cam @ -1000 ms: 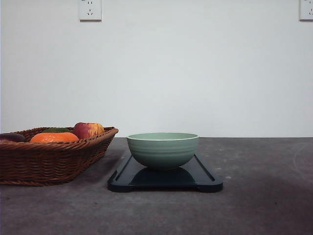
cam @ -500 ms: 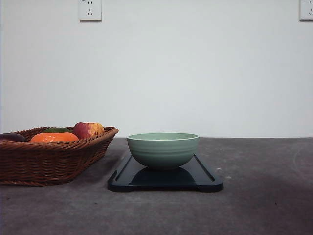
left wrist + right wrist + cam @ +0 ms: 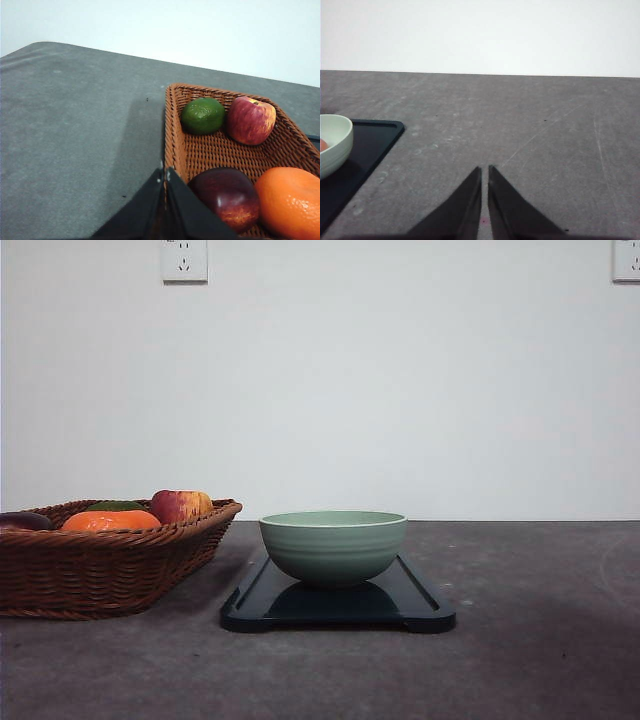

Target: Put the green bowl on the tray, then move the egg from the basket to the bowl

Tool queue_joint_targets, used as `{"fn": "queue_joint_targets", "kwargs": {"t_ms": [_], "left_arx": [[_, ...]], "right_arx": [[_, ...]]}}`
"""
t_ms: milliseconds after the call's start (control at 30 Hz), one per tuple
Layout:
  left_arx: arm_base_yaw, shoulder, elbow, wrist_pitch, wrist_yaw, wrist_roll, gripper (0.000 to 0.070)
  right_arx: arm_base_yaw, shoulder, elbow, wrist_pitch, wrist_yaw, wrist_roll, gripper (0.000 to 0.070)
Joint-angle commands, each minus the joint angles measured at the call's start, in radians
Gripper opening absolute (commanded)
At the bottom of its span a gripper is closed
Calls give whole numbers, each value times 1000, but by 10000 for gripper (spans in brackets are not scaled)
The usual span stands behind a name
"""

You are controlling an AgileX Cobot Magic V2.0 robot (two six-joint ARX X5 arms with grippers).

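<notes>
The green bowl (image 3: 333, 545) sits on the tray (image 3: 420, 602) with the egg (image 3: 322, 145) inside, basket (image 3: 100, 565) at nine o'clock, both the left gripper (image 3: 164, 175) and right gripper (image 3: 484, 172) closed and empty.

My black left gripper (image 3: 164, 175) and black right gripper (image 3: 484, 172), pale sage-green bowl (image 3: 333, 546) with faint ridges, near-black tray (image 3: 420, 606), brown woven basket (image 3: 100, 570), pinkish egg (image 3: 322, 145), red-yellow apple (image 3: 250, 120), green lime (image 3: 202, 115), orange fruit (image 3: 289, 201), mottled grey table (image 3: 540, 640).
</notes>
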State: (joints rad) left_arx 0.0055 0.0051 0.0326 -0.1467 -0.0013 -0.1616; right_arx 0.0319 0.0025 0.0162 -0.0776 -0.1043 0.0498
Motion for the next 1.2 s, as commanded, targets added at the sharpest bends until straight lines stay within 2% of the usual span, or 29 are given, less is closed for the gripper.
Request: {"fn": "queue_joint_targets", "kwargs": {"t_ms": [0, 1167], "left_arx": [[1, -2, -19, 11, -2, -5, 0], [1, -2, -19, 11, -2, -5, 0]], "right_arx": [[0, 1, -5, 11, 1, 10, 17], [0, 1, -5, 11, 1, 10, 17]]}}
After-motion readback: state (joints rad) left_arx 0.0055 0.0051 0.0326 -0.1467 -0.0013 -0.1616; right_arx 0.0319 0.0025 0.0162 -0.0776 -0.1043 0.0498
